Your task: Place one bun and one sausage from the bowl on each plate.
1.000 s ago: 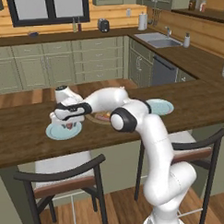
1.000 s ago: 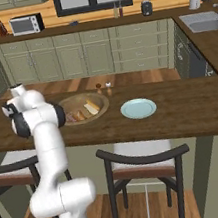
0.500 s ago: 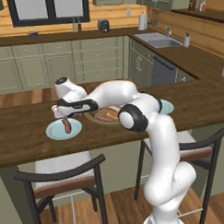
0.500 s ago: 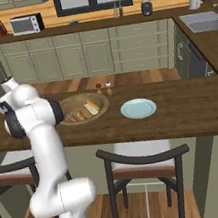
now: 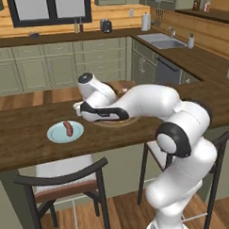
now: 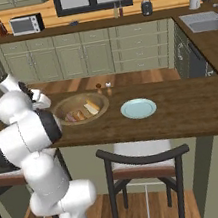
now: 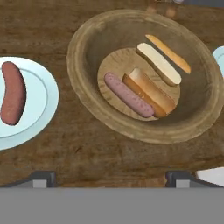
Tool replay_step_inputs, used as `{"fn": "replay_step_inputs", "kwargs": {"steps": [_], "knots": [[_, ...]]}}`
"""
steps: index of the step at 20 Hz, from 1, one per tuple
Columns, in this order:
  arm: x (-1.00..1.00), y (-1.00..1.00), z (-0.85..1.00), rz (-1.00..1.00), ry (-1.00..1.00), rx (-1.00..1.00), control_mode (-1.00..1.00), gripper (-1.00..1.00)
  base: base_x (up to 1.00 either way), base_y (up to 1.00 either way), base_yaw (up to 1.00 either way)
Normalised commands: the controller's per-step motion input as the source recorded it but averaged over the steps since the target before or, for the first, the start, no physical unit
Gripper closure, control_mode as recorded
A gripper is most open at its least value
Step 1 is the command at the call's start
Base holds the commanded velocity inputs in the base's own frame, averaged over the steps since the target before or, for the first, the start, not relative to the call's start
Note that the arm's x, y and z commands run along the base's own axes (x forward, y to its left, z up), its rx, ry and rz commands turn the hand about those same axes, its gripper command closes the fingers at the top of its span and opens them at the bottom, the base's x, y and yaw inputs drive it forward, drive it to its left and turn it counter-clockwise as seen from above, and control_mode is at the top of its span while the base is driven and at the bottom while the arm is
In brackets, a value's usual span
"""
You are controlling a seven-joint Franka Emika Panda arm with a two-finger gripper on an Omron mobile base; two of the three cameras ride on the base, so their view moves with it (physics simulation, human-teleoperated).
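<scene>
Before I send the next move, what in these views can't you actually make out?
- Pincer: hand view shows just the two tips at the bottom edge; in the left base view the arm covers it.
- Second plate: cut by the hand view's right edge.
- Bowl: mostly behind the arm in the left base view.
- Two small shakers beyond the bowl: too small to identify.
- Sausage plate: cut by the hand view's left edge.

Even, soft, rendered light fills every view, with no glare. Shadows are faint and diffuse, darkest under the counter (image 5: 23, 148) in the lower half of both base views. All frames look slightly soft and low-resolution; edges show no distortion.
</scene>
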Motion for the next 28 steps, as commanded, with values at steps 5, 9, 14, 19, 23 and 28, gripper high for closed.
{"fn": "replay_step_inputs", "kwargs": {"steps": [5, 9, 14, 19, 23, 28], "knots": [[-0.04, -1.0, 0.41, -0.06, 0.01, -0.06, -1.0, -1.0, 0.0, 0.0, 0.0], [0.21, -1.0, 0.08, -0.04, 0.02, 0.0, -1.0, -1.0, 0.0, 0.0, 0.0], [0.52, -0.9, 0.0, 0.0, 0.02, 0.0, -1.0, -1.0, 0.0, 0.0, 0.0], [0.42, -0.16, 0.06, 0.33, -0.14, 0.08, -1.0, -1.0, 0.0, 0.0, 0.0], [0.84, 0.0, -0.27, 0.22, 0.15, -0.07, -1.0, -1.0, 0.0, 0.0, 0.0], [0.64, 0.27, -0.38, 0.06, 0.12, -0.28, -1.0, -1.0, 0.0, 0.0, 0.0]]}}
